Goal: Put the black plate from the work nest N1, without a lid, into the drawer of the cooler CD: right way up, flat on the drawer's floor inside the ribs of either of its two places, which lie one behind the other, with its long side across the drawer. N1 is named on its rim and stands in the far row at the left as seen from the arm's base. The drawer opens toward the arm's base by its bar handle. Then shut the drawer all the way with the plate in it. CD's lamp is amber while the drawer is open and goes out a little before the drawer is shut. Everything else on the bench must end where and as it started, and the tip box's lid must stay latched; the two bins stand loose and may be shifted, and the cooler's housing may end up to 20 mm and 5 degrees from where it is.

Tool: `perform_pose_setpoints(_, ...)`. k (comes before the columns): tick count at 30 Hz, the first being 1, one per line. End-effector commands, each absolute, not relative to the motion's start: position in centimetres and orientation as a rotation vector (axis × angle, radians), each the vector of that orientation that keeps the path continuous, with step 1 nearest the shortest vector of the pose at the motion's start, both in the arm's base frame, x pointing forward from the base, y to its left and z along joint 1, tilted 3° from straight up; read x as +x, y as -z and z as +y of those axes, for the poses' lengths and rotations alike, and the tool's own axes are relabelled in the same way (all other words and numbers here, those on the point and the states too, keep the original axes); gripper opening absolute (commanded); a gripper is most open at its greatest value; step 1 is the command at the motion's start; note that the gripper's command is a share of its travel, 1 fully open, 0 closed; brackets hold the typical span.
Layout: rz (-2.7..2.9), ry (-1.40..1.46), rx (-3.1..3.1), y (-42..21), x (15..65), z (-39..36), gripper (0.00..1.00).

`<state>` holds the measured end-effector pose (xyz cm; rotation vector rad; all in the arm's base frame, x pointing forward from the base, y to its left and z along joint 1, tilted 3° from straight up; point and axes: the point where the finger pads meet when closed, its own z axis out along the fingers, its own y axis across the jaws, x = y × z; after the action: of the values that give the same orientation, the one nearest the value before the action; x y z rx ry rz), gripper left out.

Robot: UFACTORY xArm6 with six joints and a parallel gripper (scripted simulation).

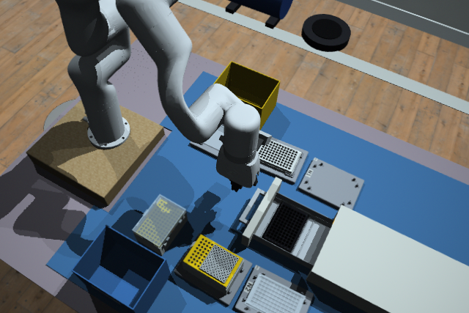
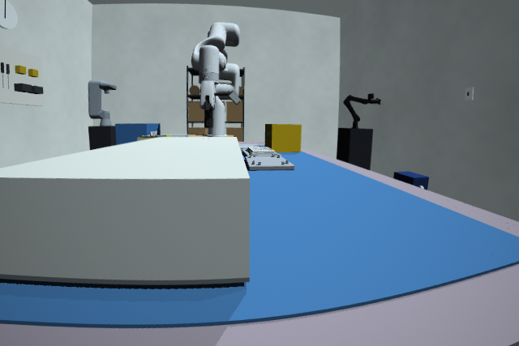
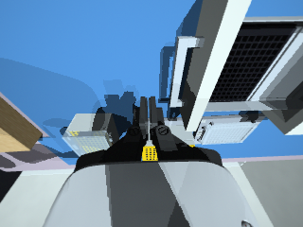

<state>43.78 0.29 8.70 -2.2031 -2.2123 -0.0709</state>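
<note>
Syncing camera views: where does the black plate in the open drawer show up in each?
Top: black plate lower right of centre, in the open drawer, below right of the shut gripper.
Exterior: not visible; the cooler's housing blocks it.
Wrist: upper right, right of the drawer front.
Shared landmark: the drawer's bar handle.

Your gripper [image 1: 236,186] is hanging with fingers pressed together over open blue mat [image 1: 212,173], just beside the bar handle [image 1: 250,203] of the open drawer [image 1: 264,207]. The tip box [image 1: 160,223] is standing near, and the white plate's nest [image 1: 280,157] is lying close behind.
</note>
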Motion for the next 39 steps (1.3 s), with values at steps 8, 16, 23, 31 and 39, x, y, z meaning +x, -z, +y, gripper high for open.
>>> perform_pose_setpoints(8,-2.215,0.076,-2.205,-7.5,44.0,0.3,0.00)
perform_pose_setpoints(16,-2.215,0.076,-2.205,-6.2,44.0,0.4,0.00)
perform_pose_setpoints(23,-2.215,0.076,-2.205,-5.3,44.0,0.4,0.00)
perform_pose_setpoints(31,-2.215,0.076,-2.205,-4.0,44.0,0.5,0.00)
perform_pose_setpoints(39,-2.215,0.076,-2.205,-3.0,44.1,0.6,0.00)
